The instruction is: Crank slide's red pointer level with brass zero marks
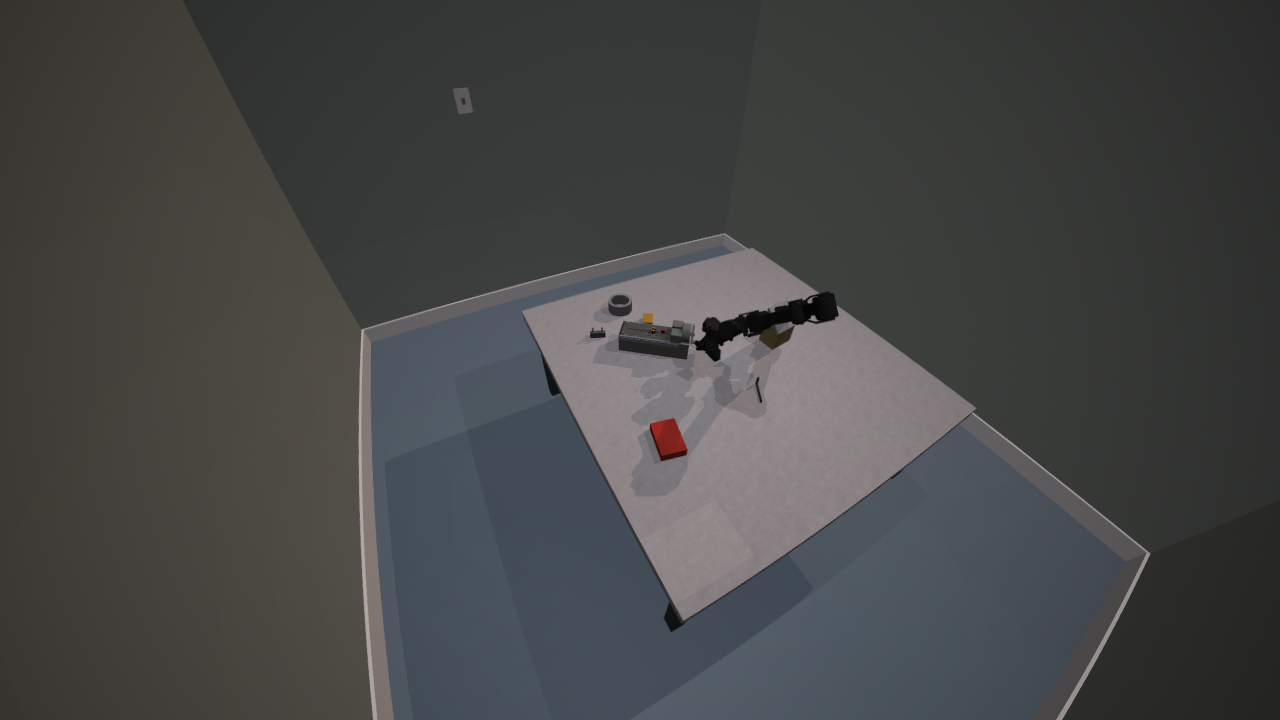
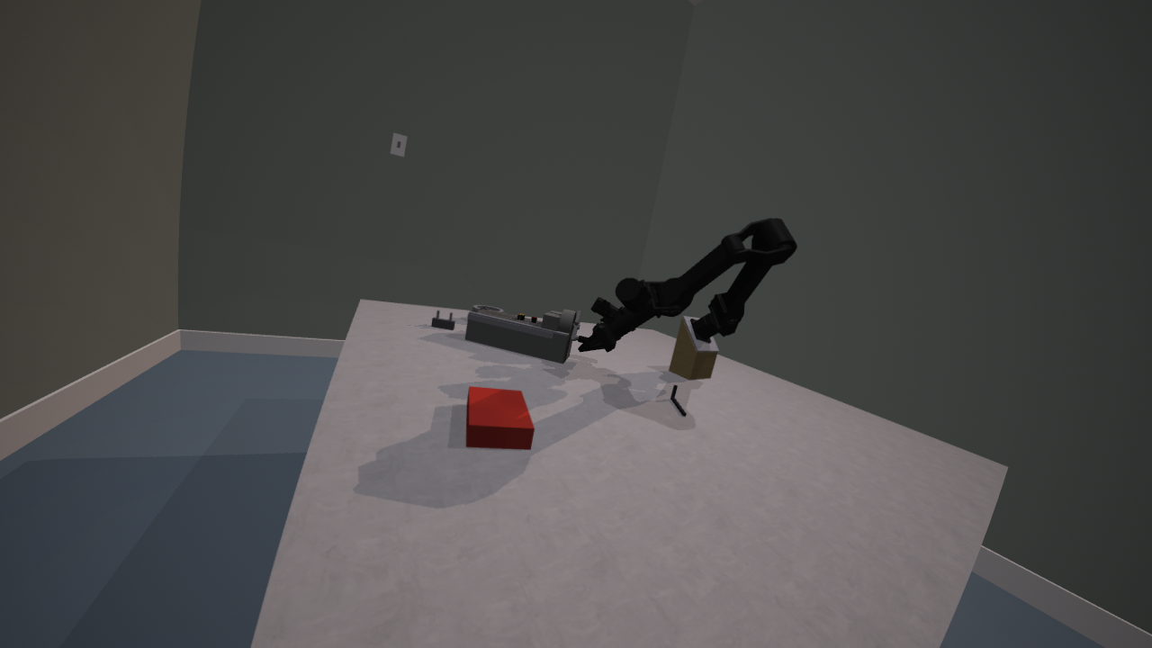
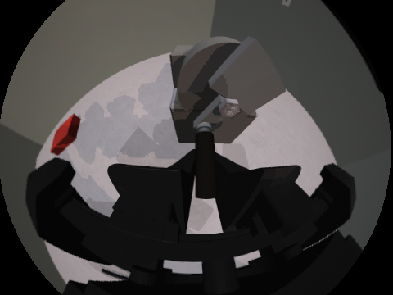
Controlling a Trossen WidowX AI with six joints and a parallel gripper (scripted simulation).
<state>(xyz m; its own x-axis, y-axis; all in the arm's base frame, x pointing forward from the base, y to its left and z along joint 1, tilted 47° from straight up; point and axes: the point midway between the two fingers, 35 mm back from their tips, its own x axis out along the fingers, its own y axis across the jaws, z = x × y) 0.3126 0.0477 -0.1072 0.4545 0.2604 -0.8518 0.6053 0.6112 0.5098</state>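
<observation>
The grey machine (image 1: 653,346) (image 2: 515,337) stands on the table, its crank end facing the arm. My gripper (image 1: 699,344) (image 2: 581,346) (image 3: 201,153) is shut on the dark crank handle (image 3: 205,160), which stands between the fingers in the wrist view. The crank arm (image 3: 212,111) slants up and right from the handle to the hub nut (image 3: 230,108); a fan-shaped plate (image 3: 254,75) stands behind it, tilted right. On the machine's top, the small red pointer (image 1: 663,331) shows apart from the brass marks (image 1: 653,330), on their crank side. Finer detail is too small to tell.
A red block (image 1: 668,438) (image 2: 498,409) (image 3: 66,134) lies on the table (image 1: 823,411) (image 2: 684,516). A grey ring (image 1: 610,308), a yellow block (image 1: 648,317) and a two-pin piece (image 1: 597,334) (image 2: 443,324) are near the machine. A bent black rod (image 1: 759,392) (image 2: 677,403) lies near the arm's base.
</observation>
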